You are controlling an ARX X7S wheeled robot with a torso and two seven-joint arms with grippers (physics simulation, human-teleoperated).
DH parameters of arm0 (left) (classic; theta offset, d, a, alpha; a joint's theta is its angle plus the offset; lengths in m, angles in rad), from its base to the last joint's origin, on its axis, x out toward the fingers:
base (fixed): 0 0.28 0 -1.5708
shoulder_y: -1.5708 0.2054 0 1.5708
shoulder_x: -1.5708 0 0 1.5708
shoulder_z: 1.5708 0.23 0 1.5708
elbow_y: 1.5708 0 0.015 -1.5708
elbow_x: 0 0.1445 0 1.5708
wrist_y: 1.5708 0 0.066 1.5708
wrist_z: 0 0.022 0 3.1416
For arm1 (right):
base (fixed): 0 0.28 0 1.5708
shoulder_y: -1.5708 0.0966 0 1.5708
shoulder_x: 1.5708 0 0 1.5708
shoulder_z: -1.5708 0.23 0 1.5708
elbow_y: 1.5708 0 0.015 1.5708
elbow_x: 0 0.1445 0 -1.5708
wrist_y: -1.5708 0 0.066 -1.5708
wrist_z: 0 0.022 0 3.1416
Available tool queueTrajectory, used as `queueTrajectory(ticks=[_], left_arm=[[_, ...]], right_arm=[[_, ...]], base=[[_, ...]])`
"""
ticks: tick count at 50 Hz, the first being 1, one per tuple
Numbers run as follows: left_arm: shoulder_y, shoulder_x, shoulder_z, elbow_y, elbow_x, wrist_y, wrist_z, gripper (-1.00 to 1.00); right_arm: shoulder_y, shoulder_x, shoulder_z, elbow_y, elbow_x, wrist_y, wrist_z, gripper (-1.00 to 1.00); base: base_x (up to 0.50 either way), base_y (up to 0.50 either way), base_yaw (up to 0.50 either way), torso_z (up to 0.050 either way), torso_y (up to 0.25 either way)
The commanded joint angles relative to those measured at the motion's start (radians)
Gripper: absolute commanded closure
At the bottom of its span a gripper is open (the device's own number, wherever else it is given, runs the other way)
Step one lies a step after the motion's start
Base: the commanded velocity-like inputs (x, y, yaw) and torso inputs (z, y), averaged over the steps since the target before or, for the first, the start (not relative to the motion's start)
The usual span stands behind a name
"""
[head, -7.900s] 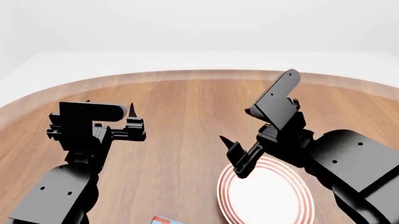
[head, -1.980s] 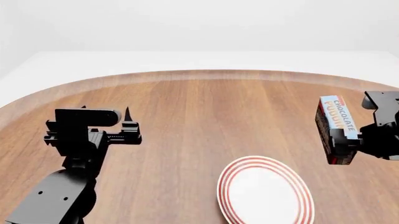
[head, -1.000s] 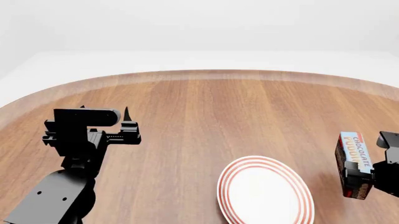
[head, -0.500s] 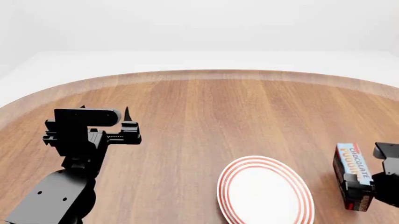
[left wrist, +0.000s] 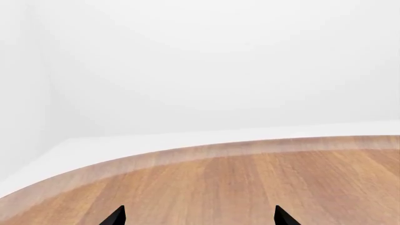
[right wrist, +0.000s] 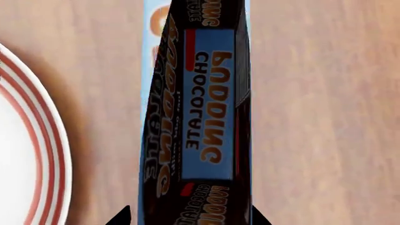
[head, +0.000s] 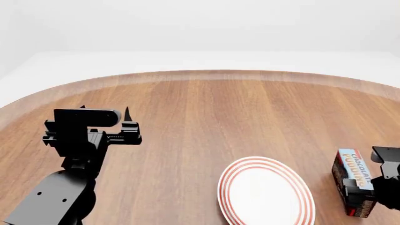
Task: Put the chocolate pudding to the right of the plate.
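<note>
Left wrist view: the curved far edge of the wooden worktop (left wrist: 250, 173) is seen against a plain white background. Two dark fingertips (left wrist: 115, 216) of the left gripper (left wrist: 198, 216) are shown with a wide stretch of bare wood between them, so the jaws are spread and nothing is held.

Head view: the left gripper (head: 127, 123) is held above the left part of the worktop (head: 206, 112), well apart from the task's things. The plate (head: 265, 193) is located at the near edge of the worktop, right of centre. The chocolate pudding (head: 353, 182) is positioned to the right of the plate, near it but not touching, close to the near right edge of the worktop. The carton is held between the jaws of the right gripper (head: 366, 190), only part of which is visible at the frame's edge. Whether the carton rests on the wood cannot be told.

Right wrist view: the chocolate pudding (right wrist: 200, 117) is seen lengthwise, its blue lettered face towards the camera. A dark fingertip (right wrist: 119, 216) is visible on each side of the carton, so the jaws of the right gripper (right wrist: 187, 218) are pinching it. The red-ringed rim of the plate (right wrist: 44, 140) lies just beside the carton, with a strip of worktop (right wrist: 325, 117) between them.
</note>
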Motion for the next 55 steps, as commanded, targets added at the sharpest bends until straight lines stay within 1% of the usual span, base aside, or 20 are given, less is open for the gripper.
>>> queueTrajectory(ticks=[1, 11, 13, 18, 24, 31, 35, 38, 40, 44, 45, 46, 47, 48, 50, 52, 53, 55], left_arm=[[-0.005, -0.001, 0.003, -0.001, -0.003, 0.000, -0.002, -1.00], [-0.005, -0.002, 0.008, -0.005, -0.003, 0.003, -0.004, -1.00], [-0.006, -0.002, 0.009, -0.004, -0.004, 0.002, -0.005, -1.00], [-0.010, -0.003, 0.011, -0.003, -0.006, 0.000, -0.006, -1.00], [-0.008, -0.003, 0.010, -0.004, -0.008, 0.005, -0.006, -1.00], [-0.007, -0.003, 0.011, -0.006, -0.011, 0.007, -0.007, -1.00], [-0.024, -0.003, 0.013, 0.002, -0.018, -0.012, -0.009, -1.00], [-0.046, -0.002, 0.019, 0.008, -0.023, -0.031, -0.011, -1.00], [-0.074, -0.002, 0.025, 0.019, -0.030, -0.061, -0.014, -1.00], [-0.153, -0.003, 0.041, 0.048, -0.049, -0.139, -0.021, -1.00], [-0.174, -0.004, 0.052, 0.050, -0.045, -0.149, -0.022, -1.00], [-0.202, 0.003, 0.053, 0.047, -0.056, -0.169, -0.020, -1.00], [-0.219, 0.007, 0.055, 0.046, -0.060, -0.178, -0.021, -1.00], [-0.229, 0.008, 0.060, 0.045, -0.058, -0.180, -0.021, -1.00], [-0.261, 0.019, 0.060, 0.034, -0.068, -0.190, -0.017, -1.00], [-0.285, 0.025, 0.062, 0.026, -0.073, -0.194, -0.013, -1.00], [-0.309, 0.028, 0.069, 0.018, -0.072, -0.199, -0.012, -1.00], [-0.332, 0.032, 0.073, 0.012, -0.073, -0.201, -0.010, -1.00]], right_arm=[[0.018, -0.003, -0.011, -0.002, -0.017, 0.000, -0.012, -1.00], [0.041, 0.013, 0.002, -0.057, -0.007, 0.023, 0.014, -1.00], [0.055, 0.037, 0.015, -0.129, 0.007, 0.052, 0.039, -1.00], [0.155, 0.103, 0.051, -0.294, 0.035, 0.162, 0.110, -1.00], [0.262, 0.138, 0.081, -0.393, 0.054, 0.243, 0.144, -1.00], [0.257, 0.138, 0.093, -0.421, 0.072, 0.236, 0.138, -1.00], [0.222, 0.148, 0.121, -0.532, 0.123, 0.230, 0.138, -1.00], [0.206, 0.153, 0.165, -0.618, 0.169, 0.217, 0.156, -1.00], [0.202, 0.165, 0.236, -0.690, 0.240, 0.211, 0.170, -1.00], [0.149, 0.160, 0.353, -0.807, 0.325, 0.159, 0.278, -1.00], [0.136, 0.155, 0.377, -0.840, 0.353, 0.147, 0.283, -1.00], [0.117, 0.142, 0.404, -0.878, 0.369, 0.136, 0.343, -1.00], [0.097, 0.135, 0.423, -0.918, 0.384, 0.119, 0.370, -1.00], [0.090, 0.133, 0.422, -0.946, 0.398, 0.132, 0.374, -1.00], [0.042, 0.107, 0.463, -1.051, 0.404, 0.076, 0.478, -1.00], [0.018, 0.092, 0.476, -1.123, 0.416, 0.066, 0.537, -1.00], [0.004, 0.073, 0.492, -1.168, 0.433, 0.067, 0.599, -1.00], [-0.031, 0.058, 0.518, -1.235, 0.419, 0.002, 0.632, -1.00]], base=[[0.00, 0.00, 0.00, 0.000, 0.000], [0.00, 0.00, 0.00, 0.000, 0.000], [0.00, 0.00, 0.00, 0.000, 0.000], [0.00, 0.00, 0.00, 0.000, 0.000], [0.00, 0.00, 0.00, 0.000, 0.000], [0.00, 0.00, 0.00, 0.000, 0.000], [0.00, 0.00, 0.00, 0.000, 0.000], [0.00, 0.00, 0.00, 0.000, 0.000], [0.00, 0.00, 0.00, 0.000, 0.000], [0.00, 0.00, 0.00, 0.000, 0.000], [0.00, 0.00, 0.00, 0.000, 0.000], [0.00, 0.00, 0.00, 0.000, 0.000], [0.00, 0.00, 0.00, 0.000, 0.000], [0.00, 0.00, 0.00, 0.000, 0.000], [0.00, 0.00, 0.00, 0.000, 0.000], [0.00, 0.00, 0.00, 0.000, 0.000], [0.00, 0.00, 0.00, 0.000, 0.000], [0.00, 0.00, 0.00, 0.000, 0.000]])
